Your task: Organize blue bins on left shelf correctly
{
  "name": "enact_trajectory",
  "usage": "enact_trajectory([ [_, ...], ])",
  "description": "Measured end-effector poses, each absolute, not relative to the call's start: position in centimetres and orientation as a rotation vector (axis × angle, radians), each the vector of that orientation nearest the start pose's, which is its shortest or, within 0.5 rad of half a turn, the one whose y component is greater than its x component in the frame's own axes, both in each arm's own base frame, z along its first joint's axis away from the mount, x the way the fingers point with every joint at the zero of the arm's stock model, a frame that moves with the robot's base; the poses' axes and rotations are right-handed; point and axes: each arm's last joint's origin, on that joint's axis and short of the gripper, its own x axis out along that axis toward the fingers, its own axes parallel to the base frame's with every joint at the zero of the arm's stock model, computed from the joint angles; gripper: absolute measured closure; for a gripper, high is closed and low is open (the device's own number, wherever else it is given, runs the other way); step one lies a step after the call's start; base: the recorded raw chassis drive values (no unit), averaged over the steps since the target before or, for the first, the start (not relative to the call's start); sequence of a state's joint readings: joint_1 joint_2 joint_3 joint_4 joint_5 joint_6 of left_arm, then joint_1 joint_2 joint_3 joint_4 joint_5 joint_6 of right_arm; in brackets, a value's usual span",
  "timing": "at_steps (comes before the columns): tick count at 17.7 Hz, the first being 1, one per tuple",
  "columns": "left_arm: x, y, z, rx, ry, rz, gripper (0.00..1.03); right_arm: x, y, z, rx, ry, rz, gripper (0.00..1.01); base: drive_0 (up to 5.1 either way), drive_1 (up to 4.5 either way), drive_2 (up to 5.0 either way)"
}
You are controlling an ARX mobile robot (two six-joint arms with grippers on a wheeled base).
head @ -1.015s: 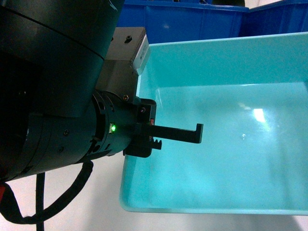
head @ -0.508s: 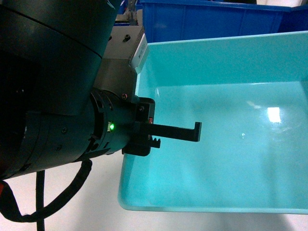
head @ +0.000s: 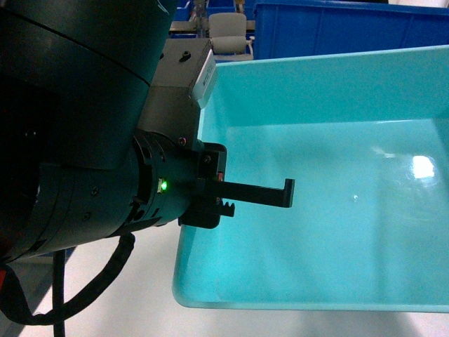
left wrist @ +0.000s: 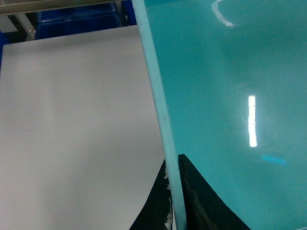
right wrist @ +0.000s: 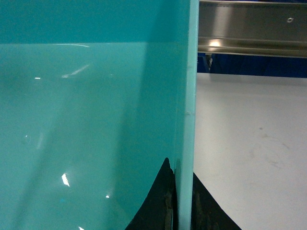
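The left gripper (left wrist: 175,201) is clamped on the left wall of the light turquoise open-top plastic tub (head: 337,210), one dark finger on each side of the thin rim, and the head view shows its inner finger (head: 259,193) reaching over the tub's bare floor. The right gripper (right wrist: 181,203) pinches the opposite wall the same way. The tub sits between the two grippers, above a pale grey tabletop (left wrist: 72,124). Beyond its far wall stand royal-blue plastic bins (head: 337,28). A shiny stainless-steel shelf rail (right wrist: 249,28) runs behind, in the right wrist view.
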State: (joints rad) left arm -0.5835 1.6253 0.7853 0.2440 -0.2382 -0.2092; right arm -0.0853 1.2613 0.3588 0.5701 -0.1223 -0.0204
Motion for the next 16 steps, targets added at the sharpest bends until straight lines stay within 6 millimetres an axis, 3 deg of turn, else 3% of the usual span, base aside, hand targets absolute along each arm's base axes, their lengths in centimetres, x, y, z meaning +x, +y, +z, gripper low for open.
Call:
enact_trajectory([
  [16,27.24,-17.16,17.08,0.038,0.581,-0.275,1.01,22.92,-1.60,16.83,0.014,0.330,0.041,0.99,-5.0,2.42,2.4],
])
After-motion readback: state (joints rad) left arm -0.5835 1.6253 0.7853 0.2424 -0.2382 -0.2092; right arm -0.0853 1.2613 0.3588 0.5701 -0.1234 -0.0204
